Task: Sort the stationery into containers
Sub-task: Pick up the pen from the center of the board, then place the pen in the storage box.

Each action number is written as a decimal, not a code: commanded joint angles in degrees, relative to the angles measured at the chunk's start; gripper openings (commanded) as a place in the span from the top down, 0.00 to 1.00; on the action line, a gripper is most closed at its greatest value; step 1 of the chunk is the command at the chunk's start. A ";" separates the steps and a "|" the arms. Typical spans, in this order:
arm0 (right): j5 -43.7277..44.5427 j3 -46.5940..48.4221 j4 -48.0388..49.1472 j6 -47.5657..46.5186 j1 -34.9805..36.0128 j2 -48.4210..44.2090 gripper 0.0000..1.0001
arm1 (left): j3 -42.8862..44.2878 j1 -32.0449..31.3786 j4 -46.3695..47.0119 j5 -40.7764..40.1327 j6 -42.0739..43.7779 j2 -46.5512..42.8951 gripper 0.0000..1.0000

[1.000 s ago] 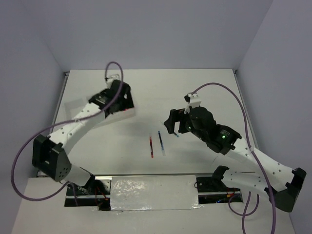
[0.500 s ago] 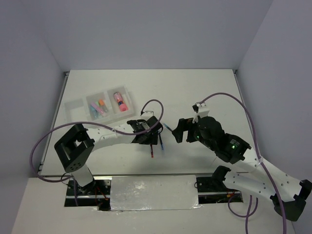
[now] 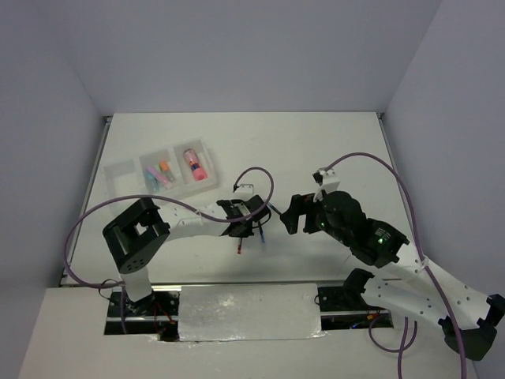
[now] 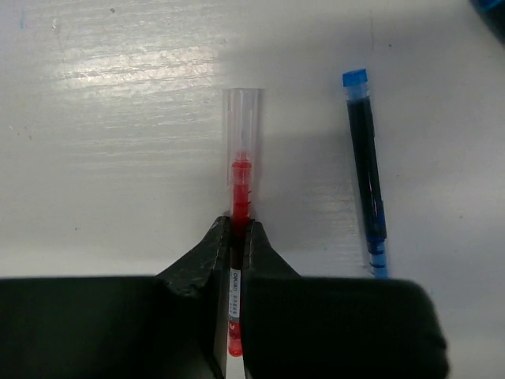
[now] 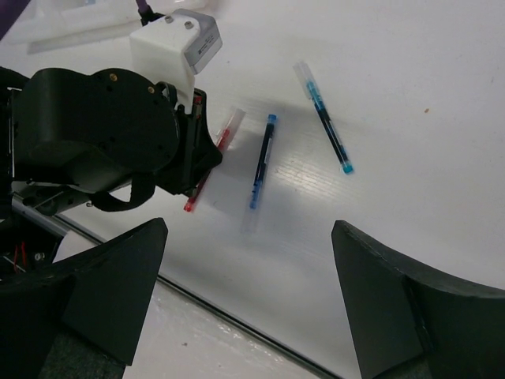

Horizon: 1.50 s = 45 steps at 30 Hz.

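Red pen (image 4: 239, 178) lies toward the middle of the table's (image 3: 316, 142) near edge, pinched between the left gripper's (image 4: 234, 233) jaws. A dark blue pen (image 4: 367, 181) lies just beside it. The right gripper (image 3: 289, 213) hovers nearby, fingers spread wide. The three-compartment tray (image 3: 120, 172), holding highlighters (image 3: 160, 174), sits toward the far left corner.

Tiny print on red pen (image 4: 241, 178); illegible.
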 commanded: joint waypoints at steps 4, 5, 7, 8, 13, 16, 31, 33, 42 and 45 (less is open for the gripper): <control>-0.25 -0.41 1.39 -0.85 0.07 -1.68 0.08 | -7.13 2.39 -6.14 -1.18 -2.40 -4.70 1.00; -0.42 -0.76 1.91 -0.94 0.15 -1.77 0.07 | -7.57 3.96 -7.46 -3.11 -1.61 -8.72 1.00; -1.56 -1.72 3.50 -1.47 0.16 -1.86 0.07 | -6.96 10.46 -10.36 -5.92 1.99 -12.87 1.00; -1.92 -2.34 4.72 -1.56 0.16 -1.77 0.08 | -5.13 12.83 -14.73 -10.29 2.96 -16.55 1.00; -4.02 -2.52 8.06 -1.73 0.24 0.95 0.08 | 0.68 29.97 -24.17 -23.07 4.63 -24.66 0.98; -6.30 -1.64 10.70 -2.17 0.24 3.93 0.08 | 4.37 42.09 -22.69 -23.78 9.38 -24.06 0.97; -11.15 -3.48 15.46 -4.45 0.24 7.19 0.09 | 20.29 65.77 -13.03 -7.87 15.10 -1.47 0.89; -11.15 -3.40 15.28 -4.90 0.24 7.19 0.09 | 20.20 66.12 -12.31 -7.61 15.28 -0.77 0.85; -9.22 -0.76 14.58 -5.60 0.16 9.38 0.08 | 19.50 66.38 -12.66 -4.45 14.14 -0.67 0.31; -7.73 0.12 13.26 -4.73 -0.02 12.11 0.07 | 18.01 66.38 -12.84 -3.66 14.14 -3.65 0.20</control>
